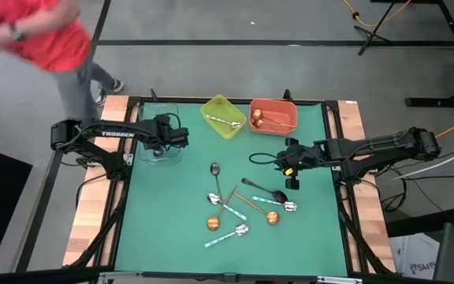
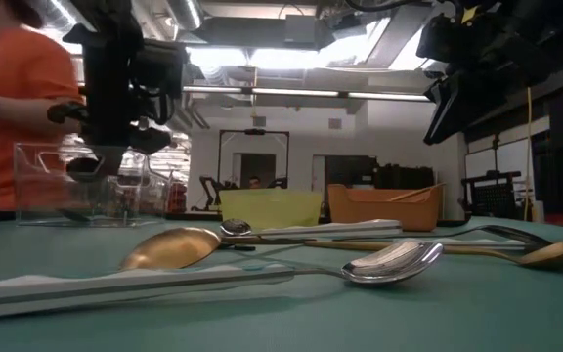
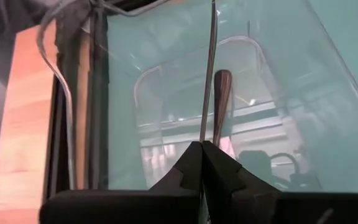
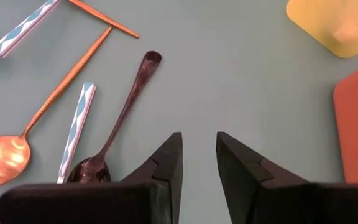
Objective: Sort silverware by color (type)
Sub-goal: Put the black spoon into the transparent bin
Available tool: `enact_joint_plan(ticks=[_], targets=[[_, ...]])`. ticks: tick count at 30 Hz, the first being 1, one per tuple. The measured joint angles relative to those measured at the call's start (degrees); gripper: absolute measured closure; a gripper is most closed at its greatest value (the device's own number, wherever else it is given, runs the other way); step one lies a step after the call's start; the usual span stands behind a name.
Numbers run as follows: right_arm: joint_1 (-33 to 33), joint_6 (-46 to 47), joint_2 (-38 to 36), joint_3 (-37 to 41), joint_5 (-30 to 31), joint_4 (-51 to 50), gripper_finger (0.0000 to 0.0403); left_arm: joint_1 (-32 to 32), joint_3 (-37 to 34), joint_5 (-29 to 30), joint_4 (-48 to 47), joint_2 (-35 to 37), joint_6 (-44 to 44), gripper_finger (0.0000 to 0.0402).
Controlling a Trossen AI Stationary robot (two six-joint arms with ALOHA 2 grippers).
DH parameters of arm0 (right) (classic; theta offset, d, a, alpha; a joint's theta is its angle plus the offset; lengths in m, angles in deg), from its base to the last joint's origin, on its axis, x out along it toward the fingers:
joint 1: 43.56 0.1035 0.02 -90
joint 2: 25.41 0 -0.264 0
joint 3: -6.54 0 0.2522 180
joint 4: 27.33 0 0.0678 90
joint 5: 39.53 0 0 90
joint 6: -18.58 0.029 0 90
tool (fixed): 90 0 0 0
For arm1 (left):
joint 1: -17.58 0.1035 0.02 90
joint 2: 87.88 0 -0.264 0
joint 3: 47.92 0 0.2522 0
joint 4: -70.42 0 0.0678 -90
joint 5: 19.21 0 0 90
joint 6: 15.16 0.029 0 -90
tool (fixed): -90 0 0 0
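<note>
My left gripper (image 1: 164,143) hangs over the clear container (image 1: 158,130) at the table's far left, shut on a black spoon (image 3: 207,68) that reaches down into it. Beside that spoon shows a dark round-ended shape (image 3: 221,99); a second spoon or a reflection, I cannot tell. My right gripper (image 4: 197,155) is open above the green mat, touching nothing, with a black spoon (image 4: 120,112) lying just beside it. Several loose spoons (image 1: 243,207), copper, black and teal-handled, lie flat on the mat's middle. A teal-handled spoon (image 1: 225,121) lies in the yellow bin, two copper ones (image 1: 263,120) in the orange bin. My left gripper pinches the black spoon's thin handle (image 3: 202,134) between its two shut fingers. The handle runs on from the fingertips in line with them. The fingers slant down from above the container, and the spoon's far end points into it. Whether that end touches the bottom does not show.
The yellow bin (image 1: 211,106) and the orange bin (image 1: 290,118) stand side by side at the far edge. A person in an orange shirt (image 1: 38,35) stands beyond the table's far left corner. Bare green mat (image 1: 164,213) lies near the front left.
</note>
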Motion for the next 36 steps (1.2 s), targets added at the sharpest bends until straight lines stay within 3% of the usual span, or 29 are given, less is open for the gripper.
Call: enact_joint_plan(ticks=[14, 36], targets=[[0.0, -0.1, 0.0, 0.0, 0.0, 2.5, 0.0315, 0.0, -6.9, -1.0, 8.2, 0.2, -0.3, 0.0401], [0.0, -0.1, 0.0, 0.0, 0.0, 2.5, 0.0315, 0.0, -7.2, -0.8, 9.8, 0.0, 0.1, 0.0401]])
